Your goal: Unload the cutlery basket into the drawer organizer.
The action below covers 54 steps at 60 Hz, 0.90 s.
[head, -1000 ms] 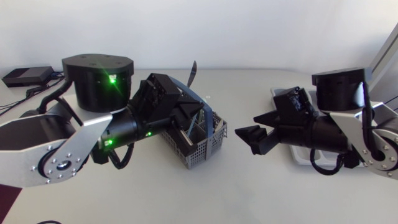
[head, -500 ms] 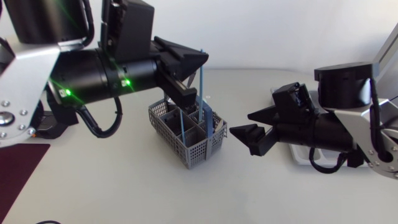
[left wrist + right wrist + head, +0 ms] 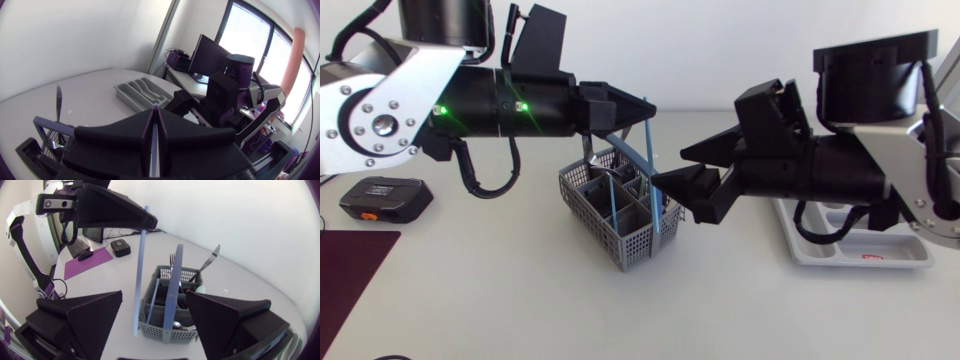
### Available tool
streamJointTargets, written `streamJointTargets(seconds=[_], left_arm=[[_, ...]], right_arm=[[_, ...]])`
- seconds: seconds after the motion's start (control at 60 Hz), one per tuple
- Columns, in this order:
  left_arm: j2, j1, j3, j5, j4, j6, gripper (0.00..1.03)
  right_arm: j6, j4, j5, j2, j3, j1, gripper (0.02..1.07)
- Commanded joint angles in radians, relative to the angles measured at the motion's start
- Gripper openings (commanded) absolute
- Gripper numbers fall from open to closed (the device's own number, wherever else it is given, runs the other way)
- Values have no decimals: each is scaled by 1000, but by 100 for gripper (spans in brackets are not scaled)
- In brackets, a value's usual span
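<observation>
The grey cutlery basket (image 3: pixel 620 222) stands mid-table with a blue handle, a knife (image 3: pixel 210 259) and a fork (image 3: pixel 172 260) upright in it. My left gripper (image 3: pixel 642 112) hovers above the basket, shut on the top of a long thin blue utensil (image 3: pixel 654 165) that hangs almost straight down. Its lower end is level with the basket's right side; whether it is clear of the basket I cannot tell. My right gripper (image 3: pixel 668 168) stands open just right of the utensil (image 3: pixel 138 270), which hangs ahead of its spread fingers. The grey drawer organizer (image 3: pixel 850 250) lies at the right, largely under my right arm.
A black device (image 3: pixel 385 198) lies on the table at the left. A purple mat (image 3: pixel 350 275) covers the front left corner. From the left wrist, the organizer (image 3: pixel 142 94) shows its long compartments beyond the basket (image 3: pixel 50 137).
My left arm has risen out of the basket with the blue utensil in its gripper. My right arm has swung left, bringing its open gripper up beside the utensil.
</observation>
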Motion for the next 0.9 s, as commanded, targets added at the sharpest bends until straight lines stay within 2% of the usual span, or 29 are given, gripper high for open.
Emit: streamJointTargets(seconds=[0.0, 0.117, 0.4, 0.467, 0.583, 0.767, 0.85, 0.883], left_arm=[[15, 3, 36, 27, 0, -34, 3], [26, 9, 39, 59, 0, -59, 4], [31, 12, 35, 65, 0, -62, 4], [31, 16, 33, 65, 0, -62, 4], [28, 26, 28, 73, 0, -62, 4], [24, 35, 28, 73, 0, -62, 28], [21, 38, 39, 72, -1, -70, 50], [21, 46, 51, 72, -1, -85, 63]], right_arm=[[33, -13, -5, 36, 24, 20, 93], [33, -13, 7, 66, 27, 41, 91], [34, -5, 7, 91, 21, 56, 36], [31, -5, -1, 83, 16, 56, 18], [30, -4, -8, 71, 1, 61, 15], [23, -13, -11, 43, -16, 87, 12], [20, -28, -31, 39, -25, 92, 11], [16, -33, -33, 37, -31, 92, 11]])
